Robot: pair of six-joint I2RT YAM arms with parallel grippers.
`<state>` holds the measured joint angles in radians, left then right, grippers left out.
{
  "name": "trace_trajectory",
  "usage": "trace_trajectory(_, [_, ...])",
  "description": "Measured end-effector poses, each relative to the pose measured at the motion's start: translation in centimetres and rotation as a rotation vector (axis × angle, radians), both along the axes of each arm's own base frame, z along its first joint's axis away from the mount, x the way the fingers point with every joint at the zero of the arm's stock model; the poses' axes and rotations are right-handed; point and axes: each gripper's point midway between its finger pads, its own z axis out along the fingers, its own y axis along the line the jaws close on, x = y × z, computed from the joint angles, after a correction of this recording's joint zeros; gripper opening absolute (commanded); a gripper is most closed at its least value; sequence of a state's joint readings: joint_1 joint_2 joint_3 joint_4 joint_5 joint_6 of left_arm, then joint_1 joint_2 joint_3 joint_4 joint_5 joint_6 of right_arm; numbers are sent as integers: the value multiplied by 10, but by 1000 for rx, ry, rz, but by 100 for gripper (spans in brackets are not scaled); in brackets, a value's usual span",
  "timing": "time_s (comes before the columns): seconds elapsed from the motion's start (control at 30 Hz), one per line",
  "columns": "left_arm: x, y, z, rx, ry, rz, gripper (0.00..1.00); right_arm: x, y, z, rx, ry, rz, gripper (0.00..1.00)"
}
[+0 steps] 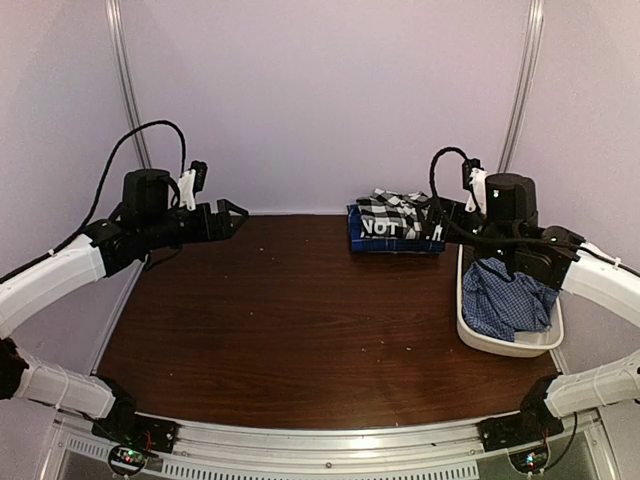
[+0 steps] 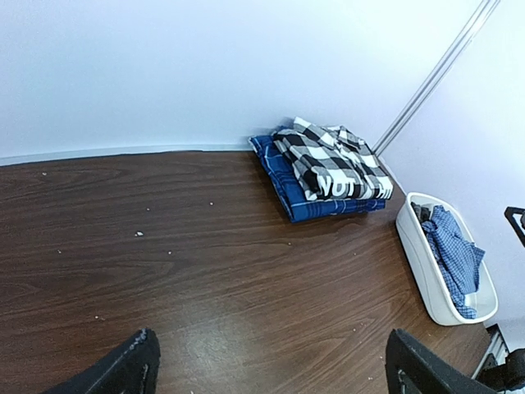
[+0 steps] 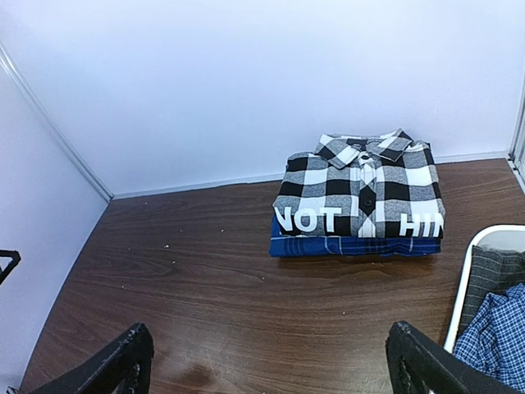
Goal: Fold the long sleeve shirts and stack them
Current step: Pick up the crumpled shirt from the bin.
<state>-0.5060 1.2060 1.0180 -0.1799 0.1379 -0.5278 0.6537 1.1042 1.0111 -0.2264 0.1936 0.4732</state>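
With left gripper (image 1: pixel 242 213) and right gripper (image 3: pixel 267 330) released and empty, the blue-and-white fine-check cloth shirt (image 1: pixel 505 295) lay crumpled in the white plastic tub (image 1: pixel 490 346) near the folded stack (image 1: pixel 395 226), so a snagged lift could drag the tub along.

Left gripper (image 2: pixel 271 336): fingers (image 2: pixel 135 365) spread wide at the lower frame edge, only bare table (image 2: pixel 205 263) between them. Scattered pale specks on the wood. Far right, near the wall (image 2: pixel 205 66): folded stack, black-and-white check shirt (image 2: pixel 328 156) on top, a dark band with white lettering (image 2: pixel 344 187) at its near edge, blue shirt (image 2: pixel 283 185) underneath. Right of the stack: white tub (image 2: pixel 418 254), blue-and-white fine-check shirt (image 2: pixel 455 250) crumpled inside. Metal rail (image 2: pixel 435 74) slants up the corner
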Motion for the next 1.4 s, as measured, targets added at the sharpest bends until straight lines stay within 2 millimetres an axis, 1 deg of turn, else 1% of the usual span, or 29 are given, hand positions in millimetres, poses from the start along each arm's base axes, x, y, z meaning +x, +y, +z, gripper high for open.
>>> trace_trajectory(0.23, [2, 3, 0, 19, -13, 13, 98, 9, -5, -7, -28, 15, -38, 100])
trace_trajectory(0.37, [3, 4, 0, 26, -18, 16, 98, 15, -17, -8, -28, 21, -77, 100])
trace_trajectory(0.5, [3, 4, 0, 31, -21, 17, 98, 23, -39, -13, -32, 39, -148, 100])
trace_trajectory(0.6, [3, 4, 0, 32, -22, 17, 98, 30, -68, -21, -36, 71, -236, 100])
trace_trajectory(0.67, [3, 4, 0, 32, -22, 17, 98, 35, -94, -33, -37, 102, -314, 100])
trace_trajectory(0.77, [3, 4, 0, 33, -22, 16, 98, 36, -140, -67, -52, 181, -436, 100])
trace_trajectory(0.9, [3, 4, -1, 35, -22, 16, 98, 24, -190, -113, -69, 299, -561, 100])
trace_trajectory(1.0, [3, 4, -1, 35, -22, 16, 98, 12, -218, -138, -65, 370, -634, 100])
trace_trajectory(1.1, [3, 5, -1, 36, -21, 17, 98, 5, -233, -152, -59, 406, -677, 100])
trace_trajectory(1.27, [3, 5, -2, 41, -22, 18, 98, 3, -235, -178, -59, 470, -678, 99])
trace_trajectory(1.37, [3, 5, -2, 43, -23, 18, 98, 4, -240, -196, -57, 506, -690, 91])
trace_trajectory(1.4, [3, 5, -2, 43, -23, 19, 98, 5, -240, -202, -56, 520, -689, 85])
